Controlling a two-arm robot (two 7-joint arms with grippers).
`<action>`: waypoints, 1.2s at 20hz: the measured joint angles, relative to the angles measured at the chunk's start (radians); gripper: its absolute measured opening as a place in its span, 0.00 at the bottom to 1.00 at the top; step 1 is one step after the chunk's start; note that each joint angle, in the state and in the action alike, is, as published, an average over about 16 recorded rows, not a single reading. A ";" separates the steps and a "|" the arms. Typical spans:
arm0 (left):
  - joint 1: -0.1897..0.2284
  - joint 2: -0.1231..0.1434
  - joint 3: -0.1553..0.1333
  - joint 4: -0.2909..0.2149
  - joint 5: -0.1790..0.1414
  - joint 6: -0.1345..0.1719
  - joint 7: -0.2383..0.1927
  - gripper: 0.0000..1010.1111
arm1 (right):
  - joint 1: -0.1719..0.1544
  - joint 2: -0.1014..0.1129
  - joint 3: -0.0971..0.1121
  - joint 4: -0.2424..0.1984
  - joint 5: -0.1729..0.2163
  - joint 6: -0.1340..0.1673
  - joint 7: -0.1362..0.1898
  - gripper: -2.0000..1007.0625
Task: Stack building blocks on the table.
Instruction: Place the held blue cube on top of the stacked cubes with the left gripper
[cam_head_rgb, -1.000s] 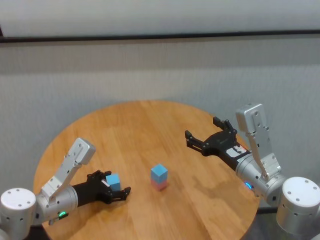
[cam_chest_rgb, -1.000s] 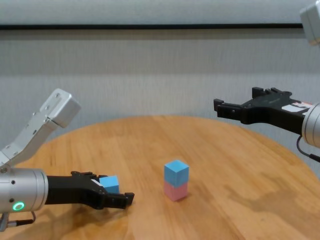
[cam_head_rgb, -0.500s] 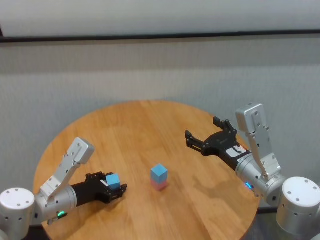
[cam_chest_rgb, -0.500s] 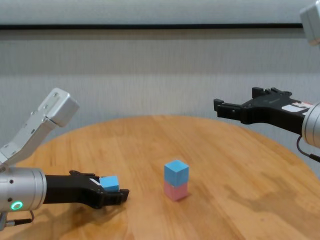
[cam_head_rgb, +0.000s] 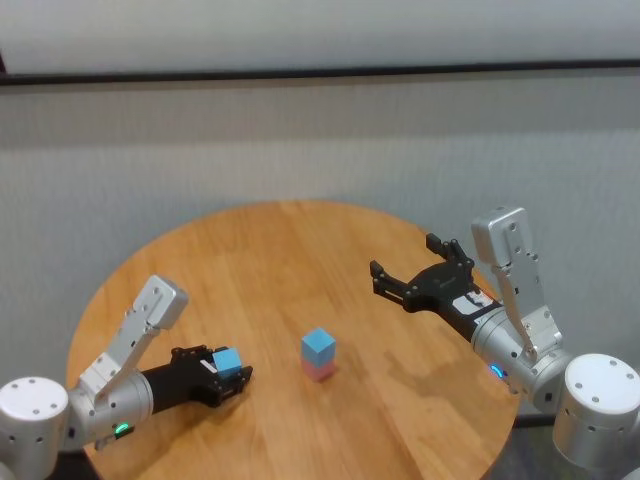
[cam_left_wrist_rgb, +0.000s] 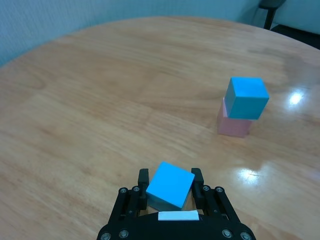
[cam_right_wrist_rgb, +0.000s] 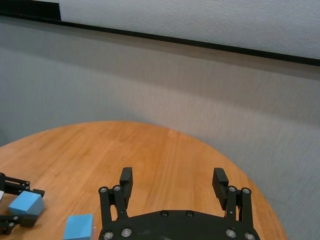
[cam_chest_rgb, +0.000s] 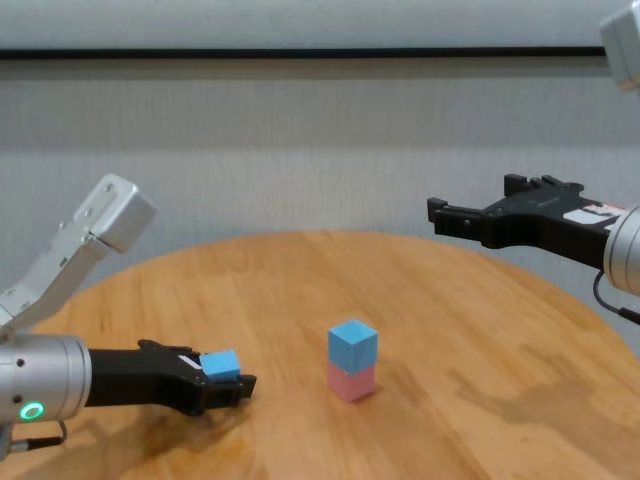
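Observation:
A light blue block (cam_head_rgb: 318, 344) sits on the pale pink block (cam_head_rgb: 320, 371) near the middle of the round wooden table (cam_head_rgb: 280, 250); the stack also shows in the chest view (cam_chest_rgb: 352, 344) and the left wrist view (cam_left_wrist_rgb: 245, 97). My left gripper (cam_head_rgb: 232, 372) lies low over the table's left front, left of the stack, shut on the second light blue block (cam_left_wrist_rgb: 170, 185), which sits slightly turned between the fingers (cam_chest_rgb: 221, 365). My right gripper (cam_head_rgb: 405, 257) hovers open and empty above the table's right side, well clear of the stack (cam_right_wrist_rgb: 173, 180).
The table's far half and right front are bare wood (cam_chest_rgb: 480, 330). A grey wall with a black strip (cam_head_rgb: 320, 72) stands behind the table. The table's edge curves close under my right arm.
My left gripper's fingers have closed onto the blue block and the hand has risen slightly. The stack and my right arm have not moved.

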 joint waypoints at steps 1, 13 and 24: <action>0.004 0.004 -0.001 -0.014 -0.001 0.005 0.001 0.53 | 0.000 0.000 0.000 0.000 0.000 0.000 0.000 1.00; 0.052 0.070 -0.005 -0.279 -0.024 0.102 0.017 0.53 | 0.000 0.000 0.000 0.000 0.000 0.000 0.000 1.00; 0.021 0.046 0.055 -0.360 -0.012 0.180 0.046 0.53 | 0.000 0.000 0.000 0.000 0.000 0.000 0.000 1.00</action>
